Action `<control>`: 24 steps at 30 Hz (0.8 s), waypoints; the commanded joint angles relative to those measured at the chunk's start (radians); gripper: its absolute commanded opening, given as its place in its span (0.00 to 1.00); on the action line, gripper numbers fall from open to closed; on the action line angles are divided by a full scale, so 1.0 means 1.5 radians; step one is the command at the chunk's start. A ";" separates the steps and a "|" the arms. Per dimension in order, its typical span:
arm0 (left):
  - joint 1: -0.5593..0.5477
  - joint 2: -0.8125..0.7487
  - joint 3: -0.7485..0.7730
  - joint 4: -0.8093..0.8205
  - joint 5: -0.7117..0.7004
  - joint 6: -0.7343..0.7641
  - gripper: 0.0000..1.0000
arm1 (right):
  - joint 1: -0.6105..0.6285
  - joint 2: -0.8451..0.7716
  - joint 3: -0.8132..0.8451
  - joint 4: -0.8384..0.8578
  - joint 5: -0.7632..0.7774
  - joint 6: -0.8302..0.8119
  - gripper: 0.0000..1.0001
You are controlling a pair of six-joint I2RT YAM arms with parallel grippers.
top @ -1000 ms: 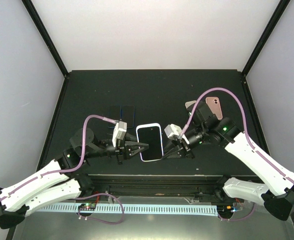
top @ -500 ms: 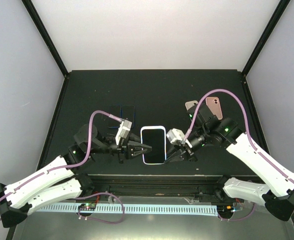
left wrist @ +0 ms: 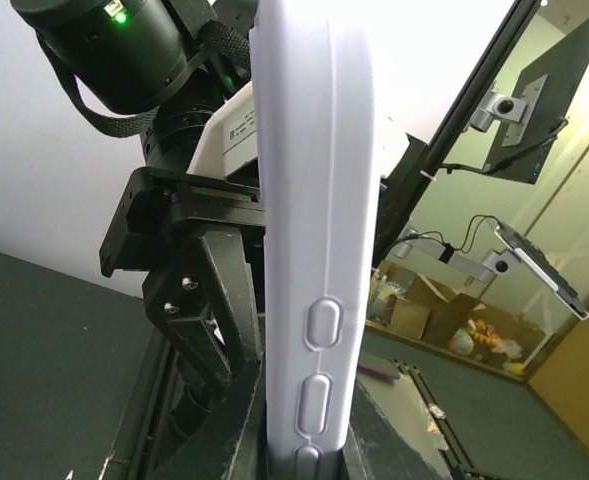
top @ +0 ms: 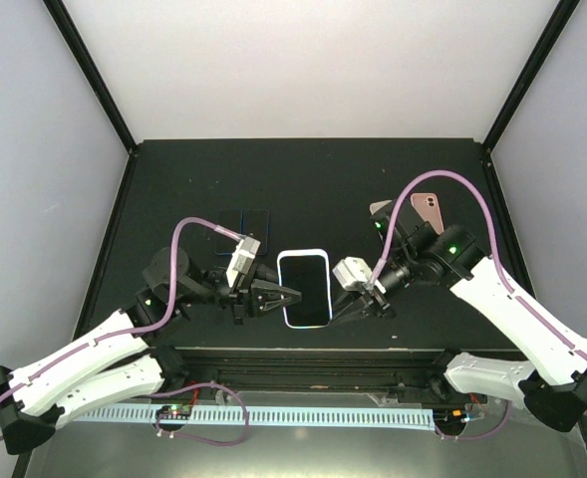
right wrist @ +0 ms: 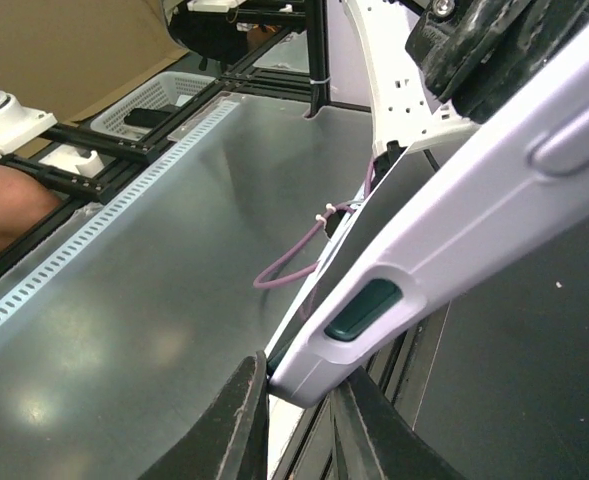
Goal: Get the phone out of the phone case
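A phone with a dark screen in a pale lilac-white case [top: 306, 288] is held above the black table between both arms. My left gripper [top: 291, 296] is shut on its left edge; the left wrist view shows the case's side [left wrist: 314, 250] with its raised buttons between my jaws. My right gripper [top: 339, 302] is shut on the case's lower right corner [right wrist: 319, 375], near a dark green side button [right wrist: 362, 309].
A dark case or phone [top: 246, 225] lies flat at the back left of the black table [top: 303, 179]. A pink phone [top: 426, 212] and a grey one [top: 381, 210] lie at the back right, behind my right arm.
The phone and both grippers have shifted right and slightly toward the near edge over the last second, then held almost still. Both grips stay on the case.
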 commanded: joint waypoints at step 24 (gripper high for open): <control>-0.025 0.008 0.085 0.081 0.265 -0.096 0.02 | -0.016 0.066 0.066 0.050 0.175 -0.103 0.24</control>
